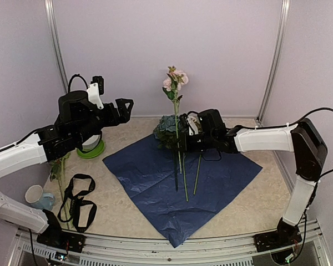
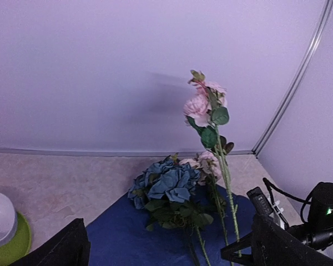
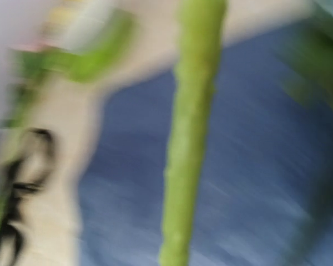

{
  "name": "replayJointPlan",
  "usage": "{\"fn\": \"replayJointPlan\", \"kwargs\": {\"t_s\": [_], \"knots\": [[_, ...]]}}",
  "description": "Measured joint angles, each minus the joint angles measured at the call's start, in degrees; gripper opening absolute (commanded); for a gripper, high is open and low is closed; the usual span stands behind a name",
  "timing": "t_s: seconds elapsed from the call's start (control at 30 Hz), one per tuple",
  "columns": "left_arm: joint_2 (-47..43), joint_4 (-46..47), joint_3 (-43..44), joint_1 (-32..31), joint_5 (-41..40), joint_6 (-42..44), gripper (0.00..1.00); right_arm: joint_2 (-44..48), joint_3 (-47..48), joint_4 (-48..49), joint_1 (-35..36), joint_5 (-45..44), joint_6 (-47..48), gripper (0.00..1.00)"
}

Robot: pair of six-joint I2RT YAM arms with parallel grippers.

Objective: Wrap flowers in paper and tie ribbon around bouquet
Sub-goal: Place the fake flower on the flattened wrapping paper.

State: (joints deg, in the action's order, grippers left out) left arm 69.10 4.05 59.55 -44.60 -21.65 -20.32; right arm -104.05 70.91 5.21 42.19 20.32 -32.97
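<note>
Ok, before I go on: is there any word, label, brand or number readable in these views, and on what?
None can be read.
ribbon: any lettering on it is too small to make out in the top view, and smeared in the right wrist view.
left gripper and right gripper: no legible marking on either.
paper, white cup, green saucer: plain, no print visible.

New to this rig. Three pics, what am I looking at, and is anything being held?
Two robot arms share a table. The wide picture comes from a fixed camera above and behind them; the other two come from cameras on each wrist.

On the table lies the paper, navy side up, with the hydrangea cluster on it. The black ribbon, a green saucer and a mug sit to the left.

The right pincer is shut on the rose stem, holding it upright; that is the blurred green bar in its wrist view. The left pincer is open and empty.
</note>
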Motion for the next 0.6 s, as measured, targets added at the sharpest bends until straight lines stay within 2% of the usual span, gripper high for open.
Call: {"fn": "replayJointPlan", "kwargs": {"t_s": [0.17,0.5,0.6], "knots": [[0.20,-5.16,0.00,1.64,-4.26,-0.02,0.99,-0.48,-3.13,-7.26,-1.88,-6.19,-2.64,0.00],[0.81,-8.90,0.00,3.21,-5.20,0.17,0.99,-5.33,-4.09,-8.76,-2.25,-8.55,-5.66,0.00],[0.59,-9.77,0.00,4.00,-5.84,0.35,0.99,-5.35,-5.55,-8.92,-2.25,-8.57,-6.45,0.17]]}}
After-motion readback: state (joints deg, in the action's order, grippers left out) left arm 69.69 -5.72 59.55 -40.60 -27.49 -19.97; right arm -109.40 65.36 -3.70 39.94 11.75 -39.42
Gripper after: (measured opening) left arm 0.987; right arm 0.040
